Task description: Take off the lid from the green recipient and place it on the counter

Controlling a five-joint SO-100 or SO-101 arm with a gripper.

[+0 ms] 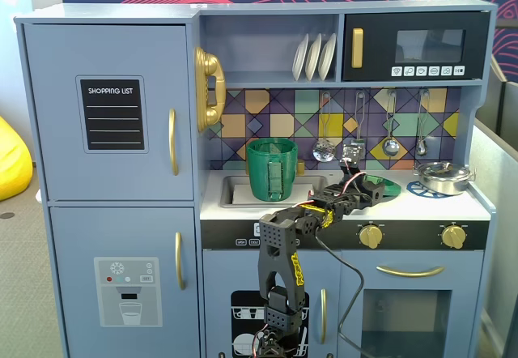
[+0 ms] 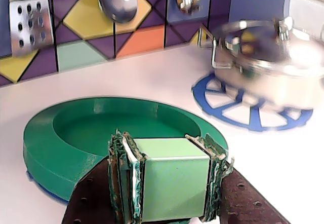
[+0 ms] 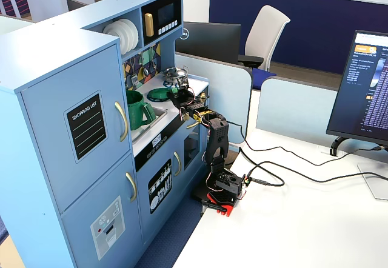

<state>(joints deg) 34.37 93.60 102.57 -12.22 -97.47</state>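
Pincer [image 2: 172, 183] clamped on light green block handle [image 2: 174, 176] of lid [image 2: 76, 133], one finger [image 2: 121, 176] pressed to each side face. Same pincer [image 1: 368, 189] seen at end of black arm [image 1: 279, 261] reaching over counter edge in a fixed view.

Toy kitchen [image 1: 113, 131]: blue-grey, tall, fridge doors at left in that fixed view, microwave [image 1: 417, 46] top right, tiled back wall with hanging utensils.

Counter [image 1: 461, 206]: white top, sink recess [image 1: 235, 189] left of centre, blue printed burner ring [image 2: 248, 107] at right.

Green cup [image 1: 273, 168]: upright in sink area, mouth uncovered, lighter strip down front. Also visible in other fixed view [image 3: 137, 109], well apart from lid.

Lid: dark green disc, right of sink, near counter surface; in wrist view a blue edge shows under its left rim. Contact with counter versus slightly raised: cannot tell.

Silver pot [image 2: 273, 62]: on burner ring, right of lid, apart from it.

Plates [image 1: 314, 57]: three, white, upright on upper shelf.
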